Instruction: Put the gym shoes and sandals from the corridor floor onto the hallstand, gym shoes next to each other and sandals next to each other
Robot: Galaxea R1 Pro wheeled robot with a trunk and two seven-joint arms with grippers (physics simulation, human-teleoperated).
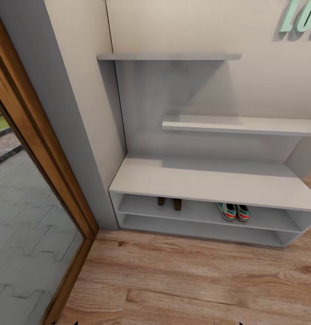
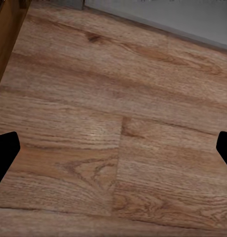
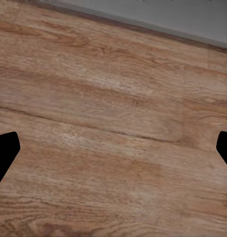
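Two gym shoes [image 1: 233, 211] sitting side by side, heels outward, on the light-grey hallstand's [image 1: 205, 181] upper lower shelf, two brown sandals [image 1: 169, 203] paired left of them, wood-plank corridor floor [image 1: 196, 280] lying below.

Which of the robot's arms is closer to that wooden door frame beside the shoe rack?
Probably left. The left fingers hang over the floor with the door frame at that view's edge; the right fingers hang over floor facing the rack's grey base.
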